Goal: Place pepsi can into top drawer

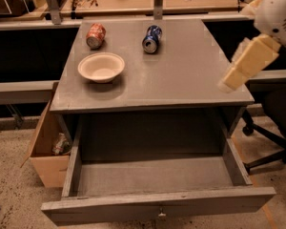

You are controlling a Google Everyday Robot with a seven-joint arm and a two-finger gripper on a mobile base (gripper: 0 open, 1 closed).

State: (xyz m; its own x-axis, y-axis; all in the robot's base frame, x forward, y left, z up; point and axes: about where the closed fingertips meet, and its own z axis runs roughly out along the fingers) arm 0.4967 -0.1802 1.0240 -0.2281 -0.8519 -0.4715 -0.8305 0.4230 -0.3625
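Your gripper (pixel 240 68) hangs over the right edge of the cabinet top (pixel 181 80), well apart from the pepsi can (pixel 152 38); it is open. The pepsi can lies on its side at the far middle of the top, right of a red can (pixel 96 35) and beyond a bowl (pixel 101 67). The drawer (pixel 157 205) stands pulled out at the near side.

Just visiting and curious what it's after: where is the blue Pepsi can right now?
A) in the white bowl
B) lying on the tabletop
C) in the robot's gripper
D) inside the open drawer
B: the pepsi can lies on its side on the tabletop near its back edge, while the gripper hangs at the table's right edge, apart from it.
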